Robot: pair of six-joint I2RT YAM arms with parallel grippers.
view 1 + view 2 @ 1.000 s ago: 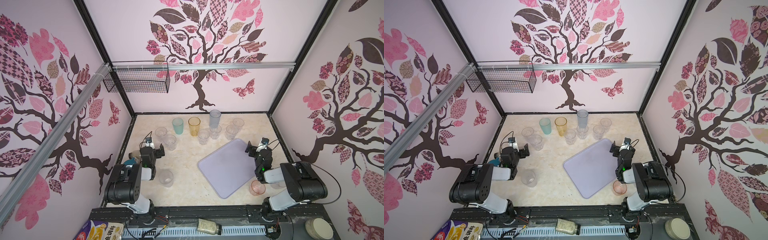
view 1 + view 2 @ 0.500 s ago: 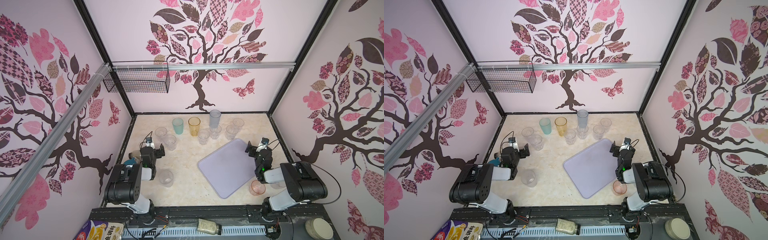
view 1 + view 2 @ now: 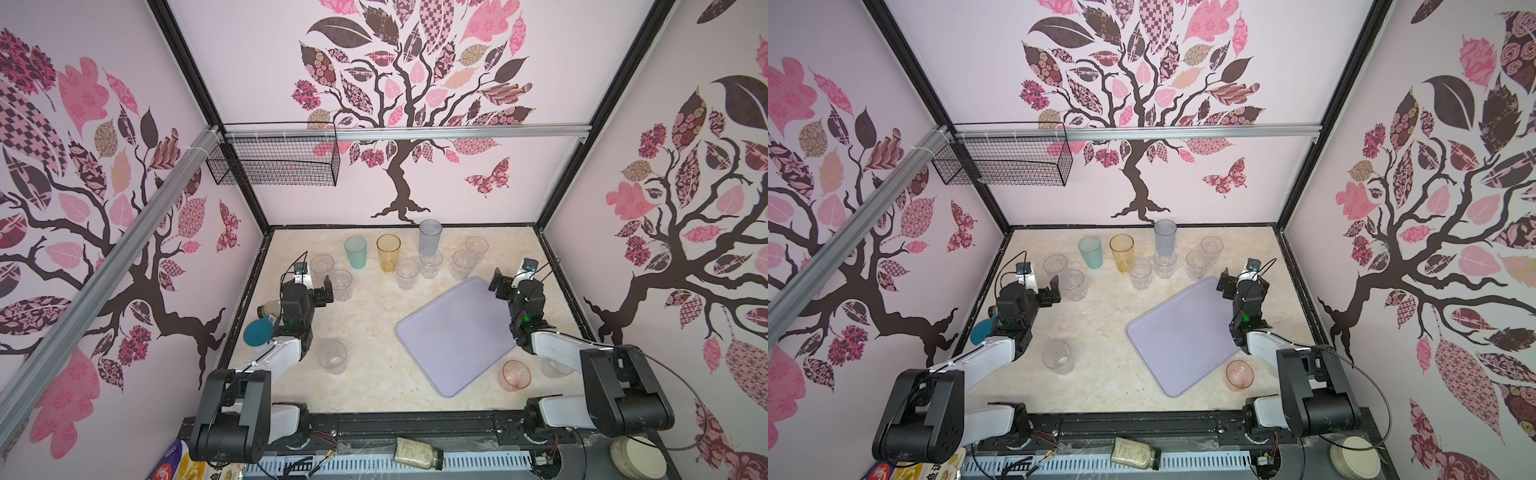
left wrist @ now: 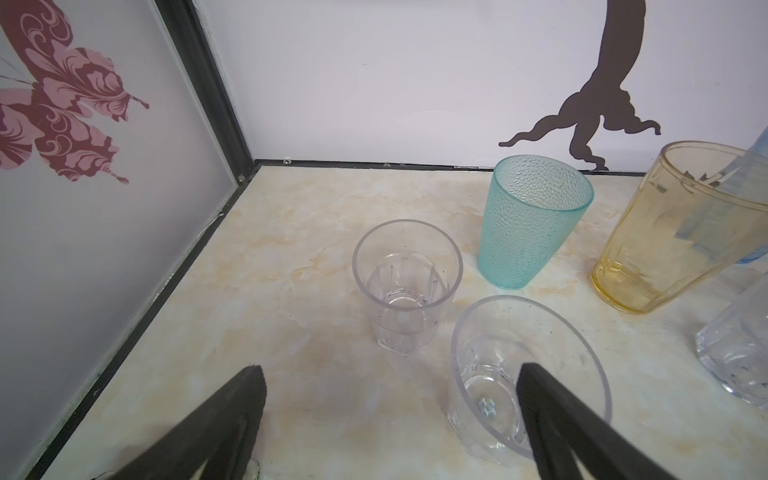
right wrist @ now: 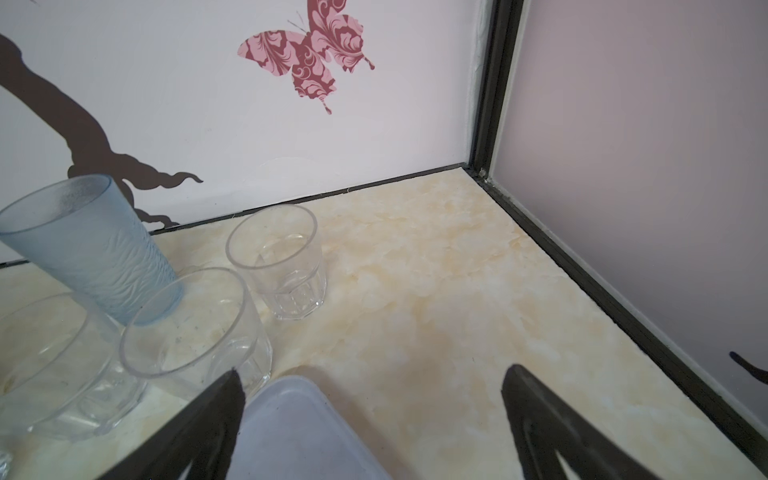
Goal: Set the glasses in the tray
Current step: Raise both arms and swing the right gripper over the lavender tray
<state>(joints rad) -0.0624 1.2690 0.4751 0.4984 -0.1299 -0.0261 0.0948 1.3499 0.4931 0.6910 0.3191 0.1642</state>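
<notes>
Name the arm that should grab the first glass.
Left, likely: the open left gripper has a short clear glass beside one fingertip; the right gripper hovers open over the tray corner.

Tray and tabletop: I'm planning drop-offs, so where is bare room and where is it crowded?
The tray is bare throughout. Bare tabletop lies between it and the lone clear glass, and in the far right corner. Crowded: the far row around the teal glass, amber glass and blue-grey glass, short clear glasses packed alongside.

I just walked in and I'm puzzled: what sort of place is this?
Likely a robot test booth, not a home: a robot arm at each side, tree-decal wall panels, glasses and a tray laid out.
</notes>
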